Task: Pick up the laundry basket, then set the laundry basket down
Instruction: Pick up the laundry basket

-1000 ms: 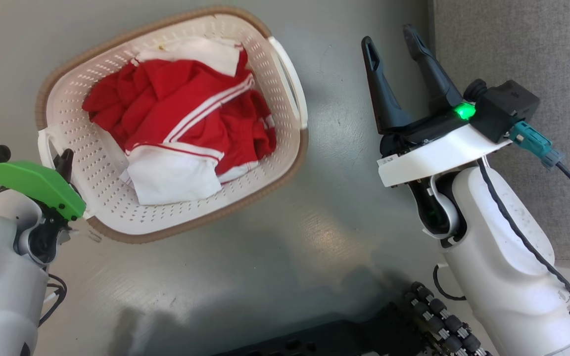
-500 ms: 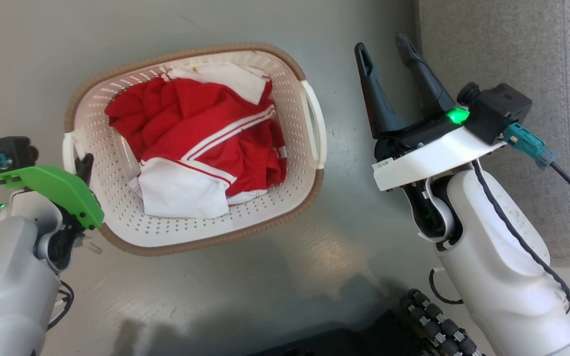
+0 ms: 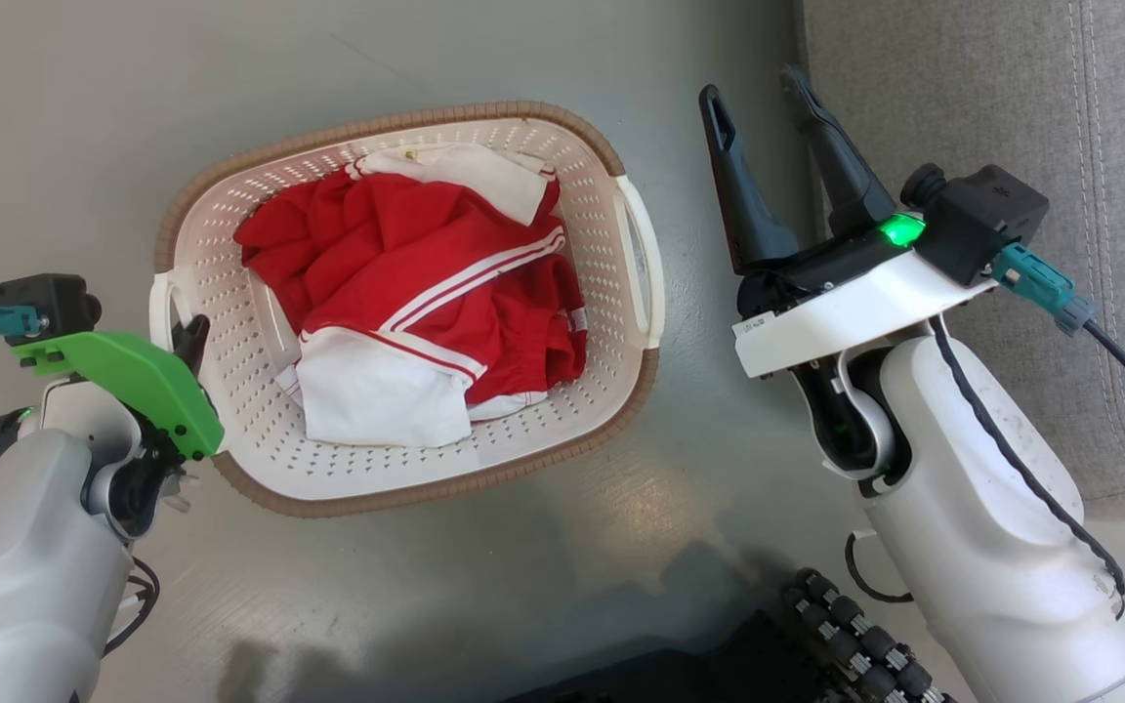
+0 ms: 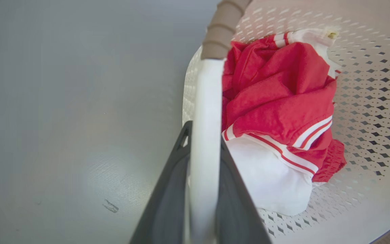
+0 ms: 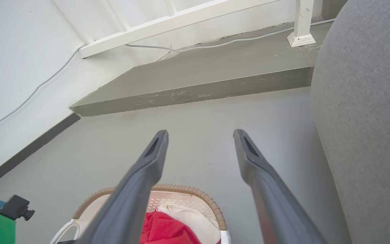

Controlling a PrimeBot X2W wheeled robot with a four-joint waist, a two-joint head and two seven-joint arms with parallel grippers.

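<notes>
- The laundry basket is sitting ahead of the robot and toward its left side, over a grey floor. The views are not showing whether its base is touching that floor.
- The left hand is gripping the basket's left handle, with its two dark fingers pressing flat against either side of the white bar.
- The right hand is hanging spread wide with nothing in it. It is near the basket's right handle but not touching it, and a grey upholstered seat is lying on its other side.
- Crumpled red and white clothes are filling most of the basket's bottom.
- The basket is probably handling as a light load: thin perforated plastic, a little flexible, carrying only soft cloth.
- Held by one handle, it is likely wanting to tip away from the grip, sending the clothes sliding to the low side.
- The smooth bar may be pivoting between the fingers, so the middle of the handle is looking like the safest hold.
</notes>
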